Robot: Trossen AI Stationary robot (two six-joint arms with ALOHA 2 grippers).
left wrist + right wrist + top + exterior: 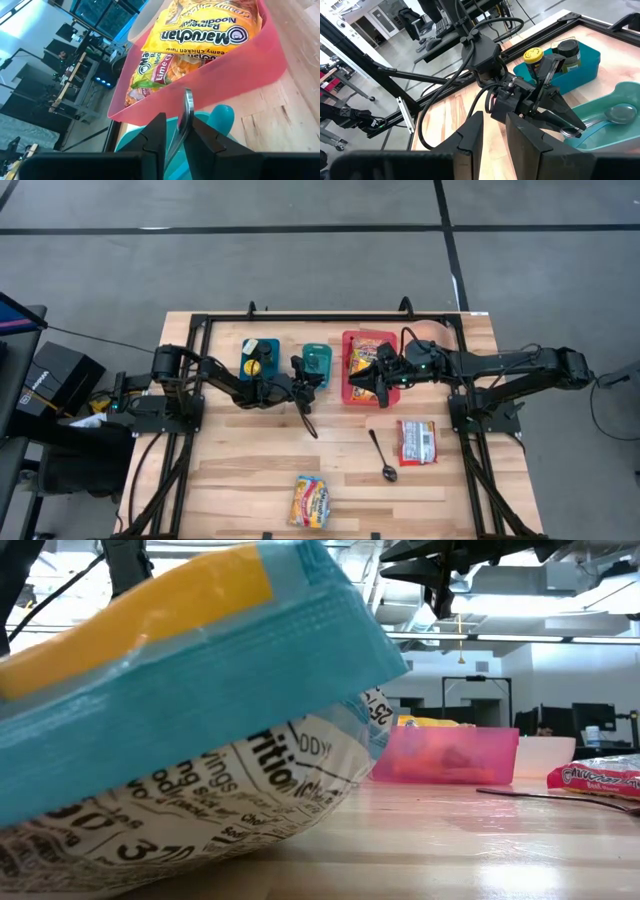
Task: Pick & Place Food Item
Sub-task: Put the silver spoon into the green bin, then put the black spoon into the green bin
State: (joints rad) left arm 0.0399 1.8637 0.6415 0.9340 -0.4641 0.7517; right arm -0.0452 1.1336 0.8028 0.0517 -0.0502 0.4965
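Spoon handle [186, 112] stands between left gripper's [175, 131] fingers.

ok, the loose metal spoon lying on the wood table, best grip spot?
Take the metal spoon mid-handle, straight from above, jaws across the handle. It lies flat on the wooden table, handle thin and bare, bowl end toward the table's front edge.

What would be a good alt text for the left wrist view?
The left gripper holds a metal utensil over a teal tray. Behind it, a pink bin on the wooden table holds ramen noodle packets.
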